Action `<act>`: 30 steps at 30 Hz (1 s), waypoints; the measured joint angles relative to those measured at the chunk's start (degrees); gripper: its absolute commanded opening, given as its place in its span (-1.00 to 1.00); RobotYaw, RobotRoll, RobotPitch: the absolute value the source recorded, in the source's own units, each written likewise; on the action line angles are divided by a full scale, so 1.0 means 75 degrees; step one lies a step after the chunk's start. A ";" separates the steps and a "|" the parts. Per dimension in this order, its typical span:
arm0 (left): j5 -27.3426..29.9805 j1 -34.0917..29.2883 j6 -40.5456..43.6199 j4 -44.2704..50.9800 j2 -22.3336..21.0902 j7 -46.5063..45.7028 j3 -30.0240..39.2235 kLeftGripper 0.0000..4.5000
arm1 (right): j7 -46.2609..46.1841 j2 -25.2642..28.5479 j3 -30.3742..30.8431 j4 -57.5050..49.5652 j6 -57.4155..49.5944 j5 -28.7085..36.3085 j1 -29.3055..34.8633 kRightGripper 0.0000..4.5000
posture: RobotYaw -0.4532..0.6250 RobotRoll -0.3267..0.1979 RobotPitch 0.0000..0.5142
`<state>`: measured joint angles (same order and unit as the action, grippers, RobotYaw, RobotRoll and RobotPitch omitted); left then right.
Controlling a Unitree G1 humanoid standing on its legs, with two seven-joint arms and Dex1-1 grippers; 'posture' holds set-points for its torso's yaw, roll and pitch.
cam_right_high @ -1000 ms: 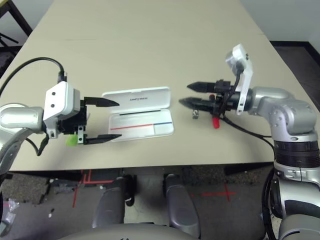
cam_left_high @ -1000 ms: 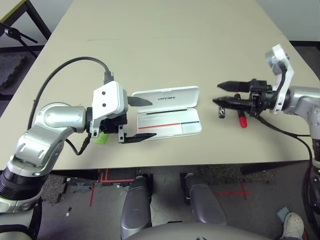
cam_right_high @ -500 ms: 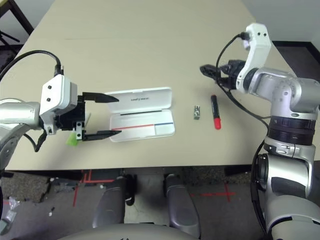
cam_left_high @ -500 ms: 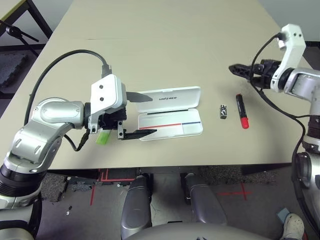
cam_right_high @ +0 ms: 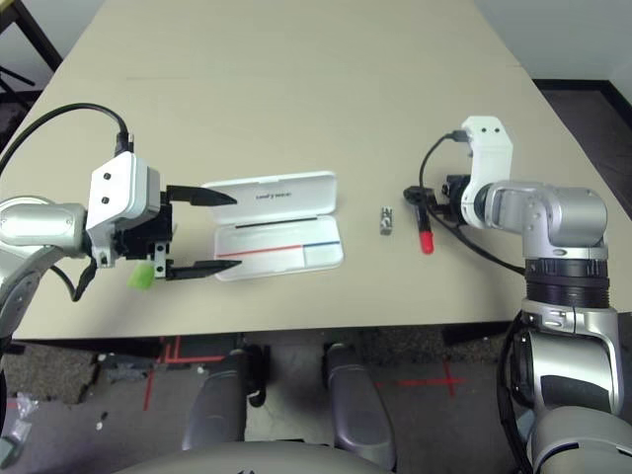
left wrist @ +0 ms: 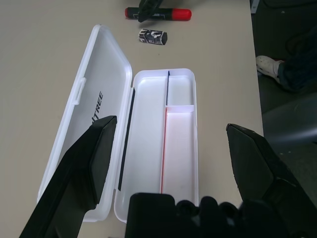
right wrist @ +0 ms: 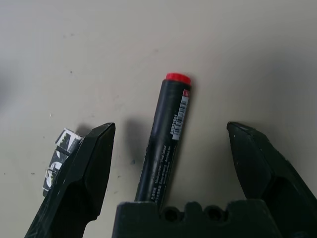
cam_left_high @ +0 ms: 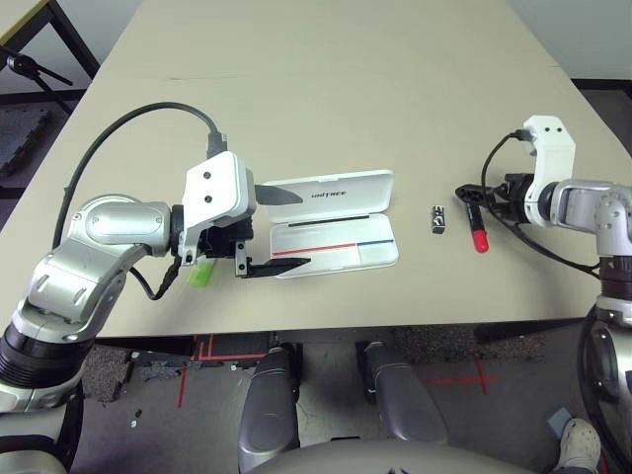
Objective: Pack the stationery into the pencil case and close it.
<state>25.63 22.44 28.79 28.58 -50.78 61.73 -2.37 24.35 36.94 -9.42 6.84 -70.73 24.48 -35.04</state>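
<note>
The white pencil case (cam_left_high: 336, 247) lies open in the middle of the table, its lid (cam_left_high: 331, 192) folded flat away from me, nothing inside. My left gripper (cam_left_high: 302, 231) stands open at the case's left end, its fingers (left wrist: 94, 153) spanning the tray. The green highlighter (cam_left_high: 202, 274) lies under that wrist. Right of the case sit the tiny black-and-silver block (cam_left_high: 438, 219) and the black marker with red cap (cam_left_high: 478, 225). My right gripper (right wrist: 171, 129) is open and points down over the marker (right wrist: 166, 148), one finger on each side.
The tan table (cam_left_high: 326, 89) stretches bare and wide beyond the case. Its front edge runs close to the case and the highlighter. A black cable (cam_left_high: 138, 133) loops over my left arm. Floor and a dark stand show past the table's left side.
My right gripper swung up and back from the marker half a second ago, and has now come down over the marker's far end. The left gripper has barely moved.
</note>
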 measured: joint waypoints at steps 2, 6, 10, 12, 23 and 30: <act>-0.0007 0.0000 -0.0001 0.0000 0.0000 0.0000 -0.0001 0.99 | 0.0024 0.0006 0.0016 -0.0017 0.0019 -0.0018 0.0037 1.00 | -0.31 0.25 -0.19; -0.0069 0.0000 -0.0022 -0.0008 0.0000 0.0003 -0.0006 1.00 | 0.0193 0.0095 0.0068 -0.0018 0.0107 -0.0031 0.0139 0.92 | -0.30 0.25 -0.19; -0.0107 -0.0016 -0.0066 -0.0011 -0.0006 0.0015 -0.0006 1.00 | 0.0374 0.0376 0.0214 -0.0014 0.0181 -0.0095 0.0242 0.43 | -0.30 0.25 -0.19; -0.0116 -0.0027 -0.0073 -0.0015 -0.0009 0.0028 -0.0006 1.00 | 0.0543 0.0493 0.0279 -0.0012 0.0181 -0.0100 0.0242 0.08 | -0.30 0.25 -0.19; -0.0138 -0.0053 -0.0160 -0.0035 -0.0118 0.0047 -0.0005 1.00 | 0.2401 0.1800 0.1138 -0.0302 0.1580 -0.0295 0.0198 -0.79 | -0.28 0.25 -0.21; -0.0139 -0.0104 -0.0202 -0.0040 -0.0209 0.0048 0.0000 1.00 | 0.4213 0.2349 0.1661 -0.0712 0.3198 -0.0427 0.0183 -0.79 | -0.28 0.25 -0.20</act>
<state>24.59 21.66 27.27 28.28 -52.35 62.09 -2.37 55.95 54.56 3.04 1.50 -46.74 21.28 -33.66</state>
